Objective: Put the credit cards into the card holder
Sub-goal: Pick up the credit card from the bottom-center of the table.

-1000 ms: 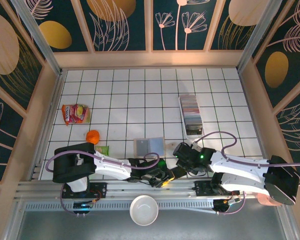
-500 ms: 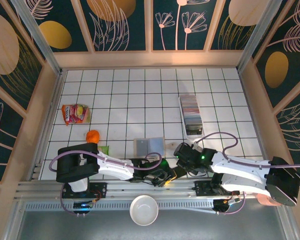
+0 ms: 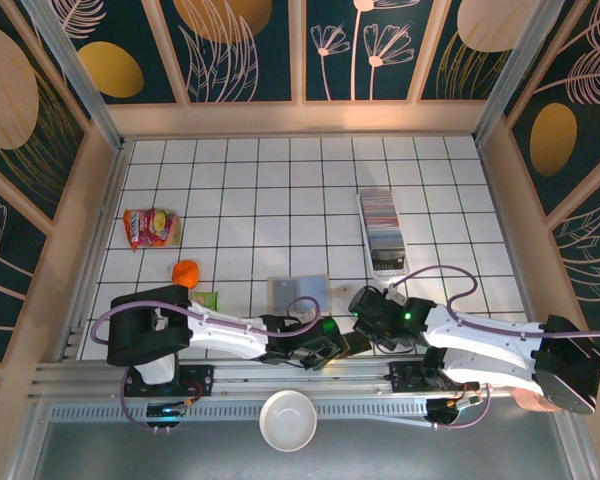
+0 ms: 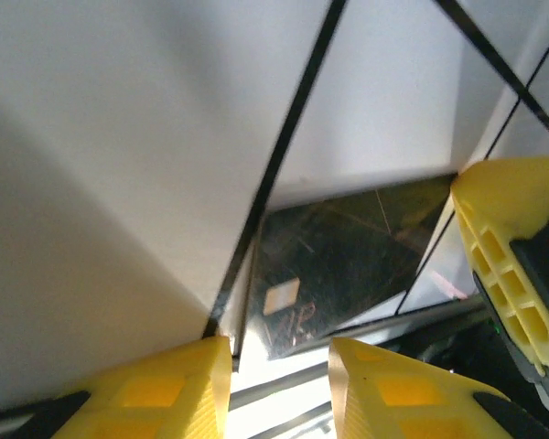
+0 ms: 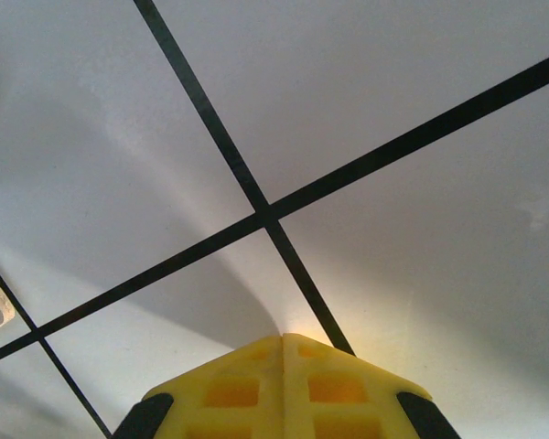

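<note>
**Two arms low at the desk's near edge, one card between them**

The white desk [image 3: 250,180] is glossy tile ruled by thin black lines, walled by wooden panels on its left, far and right edges. Open tile runs along the far edge and down the middle.

Near the left edge lie a crinkled red snack packet [image 3: 150,228], a small round orange object [image 3: 185,272] and, closer to the near edge, a flat green packet [image 3: 205,299], each apart from the others.

The card holder [image 3: 298,294] lies flat at mid-desk near the near edge, a greyish square with a tan border.

Just nearer than it, the left fingers [image 4: 165,389], blocky yellow plastic, stand parted by about a finger's breadth and hold nothing. Ahead of that gap a dark card [image 4: 348,256], shiny and scratched with a pale chip, lies on the tile. A yellow finger of the other arm meets its right corner.

The right fingers [image 5: 247,389] are pressed together with no gap, and nothing shows between them.

Toward the right edge, the credit cards [image 3: 382,215] stand packed in a long clear tray [image 3: 388,266].

A round white bowl [image 3: 287,420] sits beyond the near edge.
</note>
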